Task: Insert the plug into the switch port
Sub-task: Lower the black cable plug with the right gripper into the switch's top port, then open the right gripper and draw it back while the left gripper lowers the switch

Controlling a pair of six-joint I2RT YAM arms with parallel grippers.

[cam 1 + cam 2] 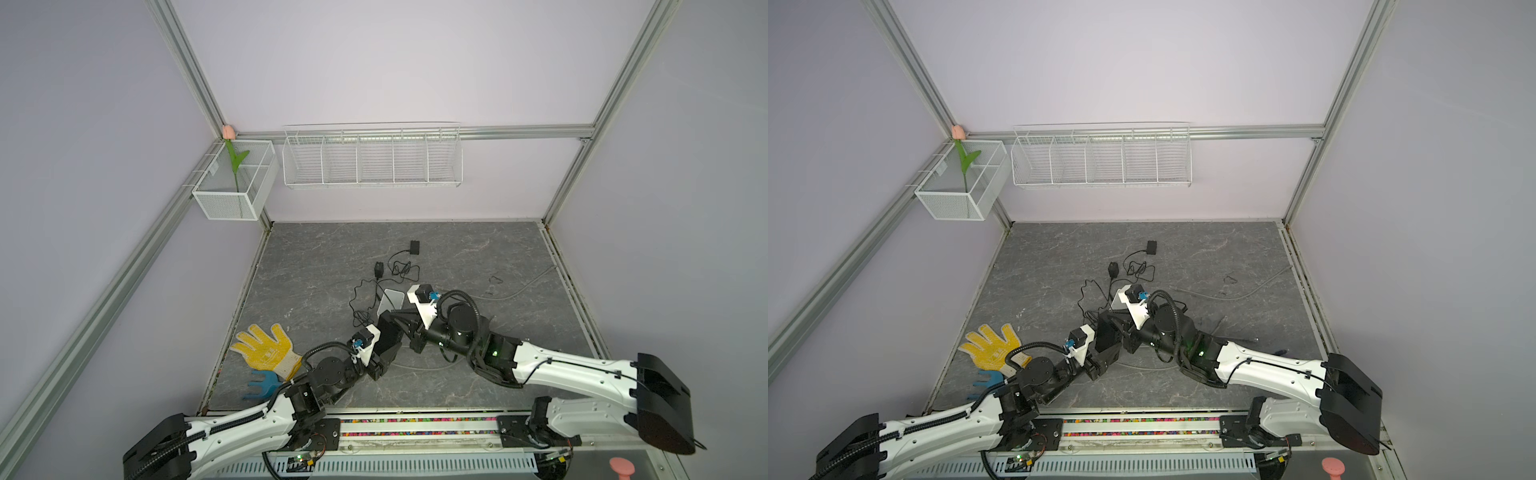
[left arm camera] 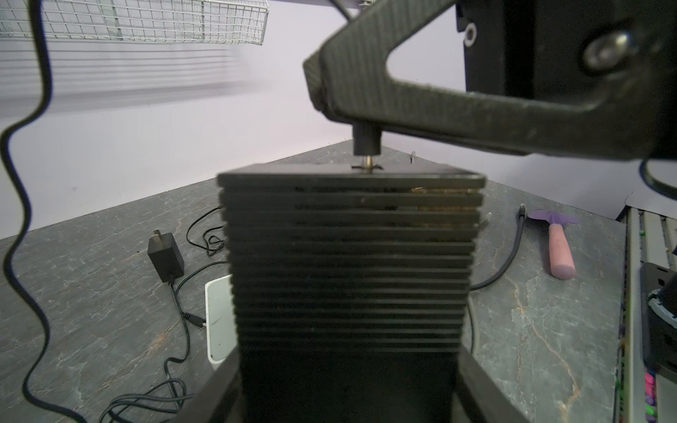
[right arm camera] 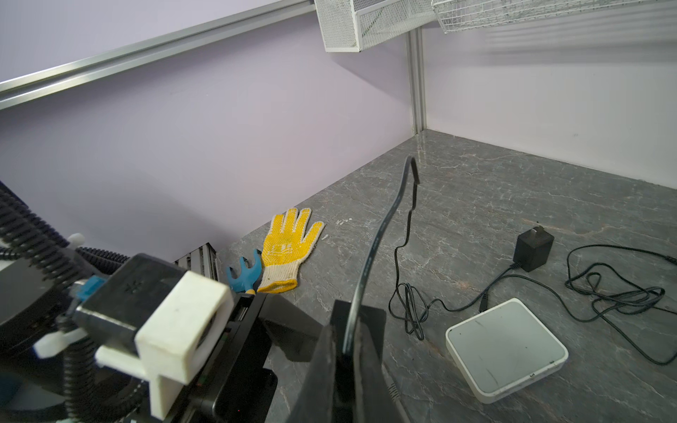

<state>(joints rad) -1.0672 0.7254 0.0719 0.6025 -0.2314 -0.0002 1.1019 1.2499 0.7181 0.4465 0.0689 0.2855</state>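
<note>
Over the grey table [image 1: 457,257], the left gripper [image 1: 385,348], jaws half apart, clamps the black ribbed switch [image 2: 351,263]; the right gripper [image 3: 348,370], nearly closed, pinches the plug [image 2: 367,141], its tip touching the port [image 2: 367,167].

Field note: the switch [image 2: 348,263] is a black box, its broad face ribbed with horizontal fins. It stands on end above the front-middle of the counter [image 1: 498,249], clamped at its lower end in my left pincer [image 2: 348,388]. The plug [image 2: 366,143] is a short black barrel with a bright metal tip, pinched in my right pincer [image 2: 351,110]. It points straight down at the switch's upper end face. The tip meets the small port [image 2: 367,167] there with metal still showing, and I can't tell the depth. Its black lead [image 3: 370,256] arcs up from the pincer.
</note>
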